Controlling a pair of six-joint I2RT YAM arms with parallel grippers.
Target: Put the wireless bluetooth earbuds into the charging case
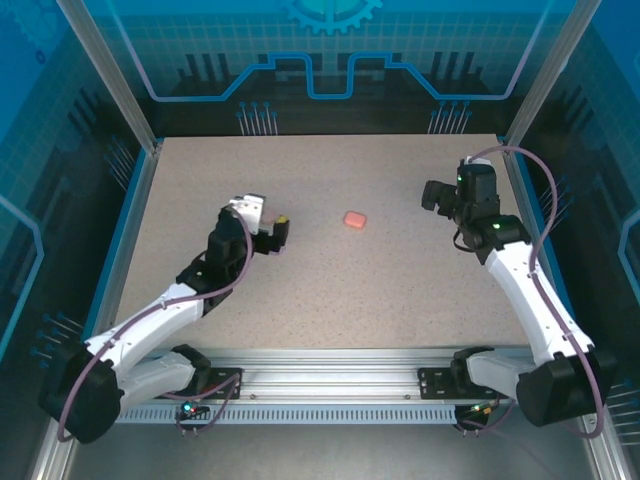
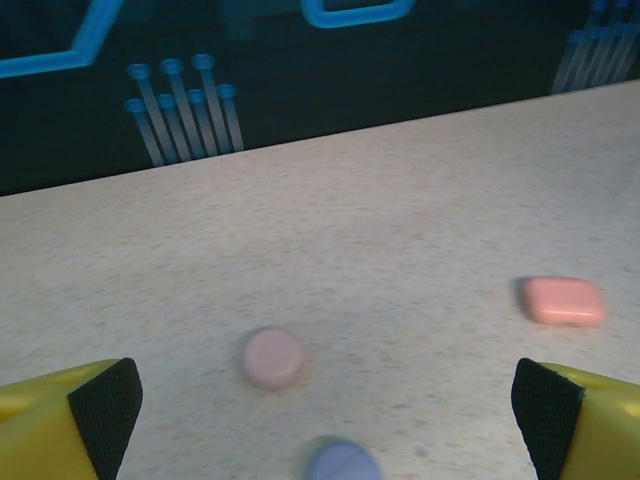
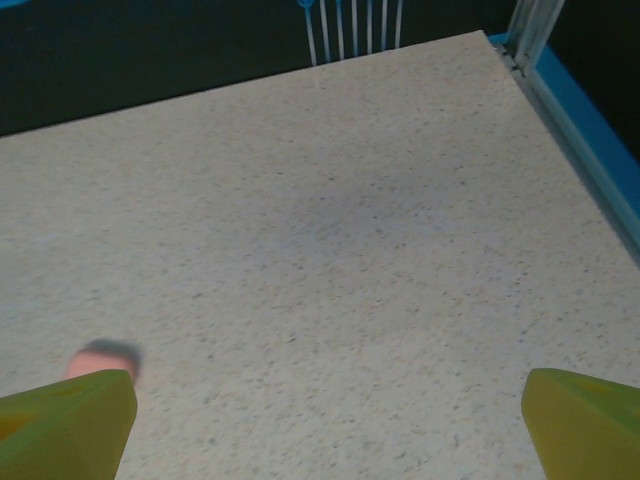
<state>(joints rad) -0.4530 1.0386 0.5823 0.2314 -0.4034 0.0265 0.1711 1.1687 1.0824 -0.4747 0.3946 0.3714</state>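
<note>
Our left gripper (image 1: pixel 281 229) is wide open and holds nothing. Our right gripper (image 1: pixel 440 195) is wide open too, and it is empty. Both hang over the speckled table (image 1: pixel 330 300).

What matters most now is which way the cases lie from our left gripper. From above, the coral case (image 1: pixel 354 219) sits at about 3 o'clock from the left gripper and about 8 o'clock from the right one. It lies between the two. Nothing touches it.

In the left wrist view, the coral case is at 2 o'clock, well apart from the gap. Its long side runs from 9 to 3 o'clock. The pink case (image 2: pixel 273 357) is round and lies just ahead of the gap, at 11 o'clock. The purple case (image 2: pixel 343 463) is round too. It lies at 6 o'clock, low between the yellow fingers (image 2: pixel 50 425).

So we think the left arm is the nearer one for pink and purple. Round cases have no long side, so we guess any turn of the wrist will do.

In the right wrist view, a pinkish lump (image 3: pixel 100 358) peeks out at 9 o'clock. It is too blurry for us to name.
</note>
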